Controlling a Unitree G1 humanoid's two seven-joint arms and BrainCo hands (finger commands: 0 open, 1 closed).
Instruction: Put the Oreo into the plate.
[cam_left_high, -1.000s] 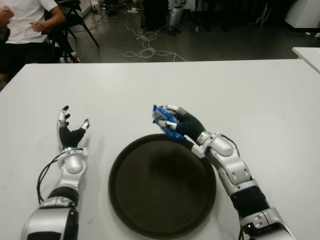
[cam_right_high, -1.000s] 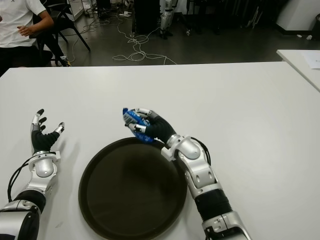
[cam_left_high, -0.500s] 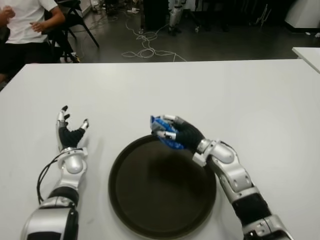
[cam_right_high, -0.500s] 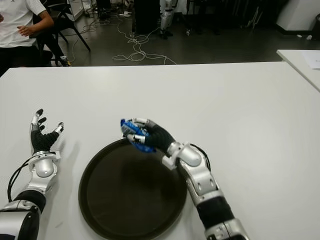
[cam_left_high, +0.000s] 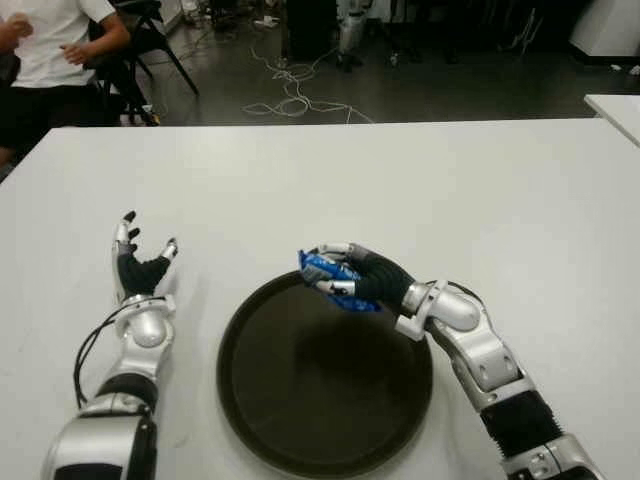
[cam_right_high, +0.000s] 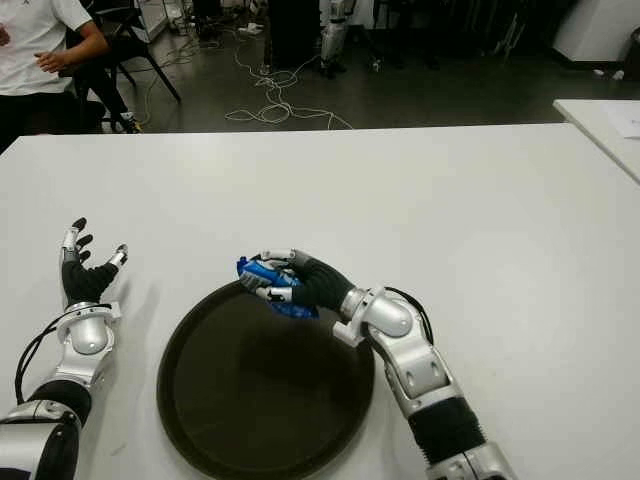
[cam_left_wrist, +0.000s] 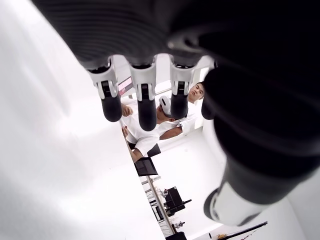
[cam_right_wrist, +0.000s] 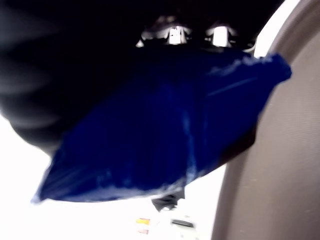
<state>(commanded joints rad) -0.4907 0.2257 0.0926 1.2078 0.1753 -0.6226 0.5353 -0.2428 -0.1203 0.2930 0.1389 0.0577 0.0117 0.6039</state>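
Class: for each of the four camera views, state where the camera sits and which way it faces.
Left eye: head, facing down at the white table; both arms, plate.
Right eye: same, slightly offset; right hand gripping the blue Oreo pack, left hand open.
Left wrist: along its fingers, toward seated people.
Right wrist: close on the pack and plate rim.
Shared: pack and plate.

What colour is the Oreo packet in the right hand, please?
Blue; the Oreo packet shows best in the right wrist view.
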